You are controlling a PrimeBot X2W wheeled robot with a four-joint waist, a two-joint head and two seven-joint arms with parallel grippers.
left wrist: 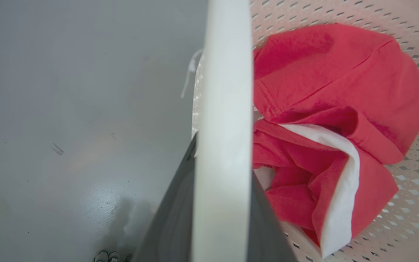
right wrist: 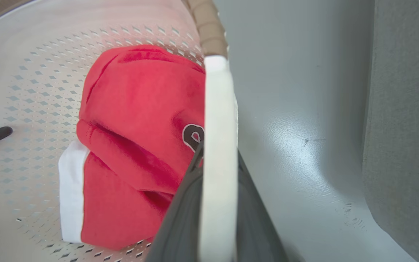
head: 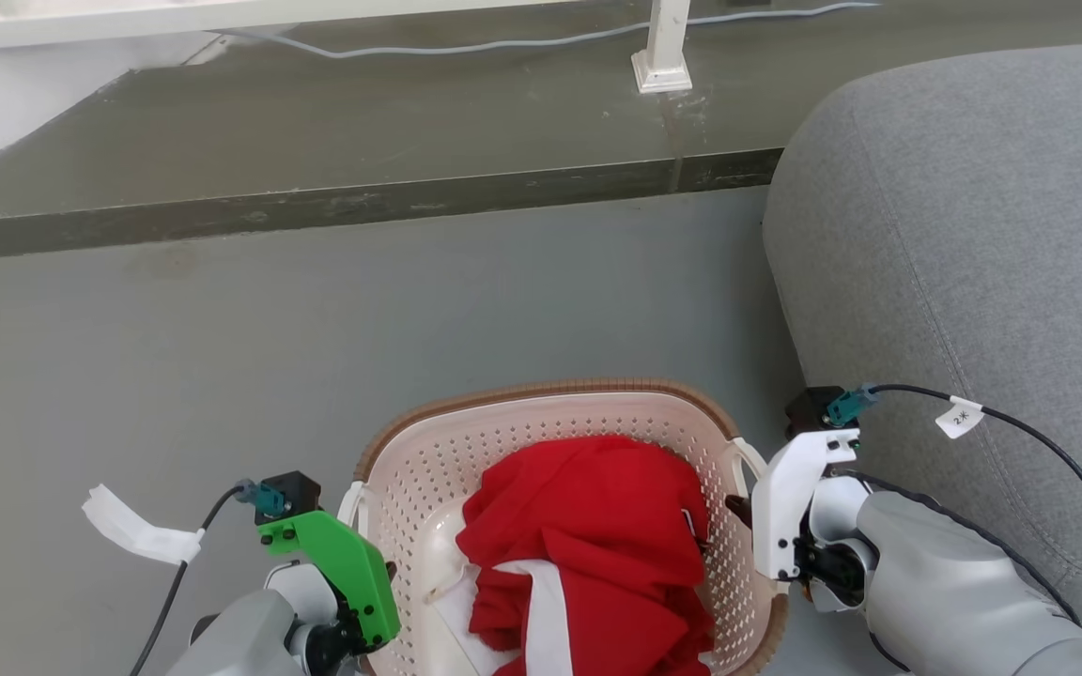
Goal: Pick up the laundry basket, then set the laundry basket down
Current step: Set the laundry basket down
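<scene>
Fingers (left wrist: 173, 218) of the left end effector (left wrist: 224, 156) are drawn narrow on the white left handle (left wrist: 224, 72) of the laundry basket (head: 541, 399), one dark finger on each side of the loop. The right end effector (right wrist: 219, 151) is pinched narrow in the same way on the right handle (right wrist: 218, 91), just below the brown rim. The basket sits low in the head view between the two arms, over the grey floor (head: 316, 329), with the sofa (head: 973, 235) just beside its right end. I cannot tell whether its base touches the floor or hangs clear of it.

The step in hand looks like the carry, with both grips made. To do it well, I judge both arms should rise and descend at the same rate, so the rim stays level and the red garment (head: 588, 526) does not slide to one end. The handles are thin loops, so the pull should run straight up through them rather than outward, and the right arm needs room from the sofa. On setting down, the base should meet the floor flat before either grip lets go.

Count: one basket, two handles, two end effectors, one red garment with white trim, one sofa, one white post (head: 661, 52), one grey cable (head: 503, 42) along the ledge, a black cable to each gripper.
</scene>
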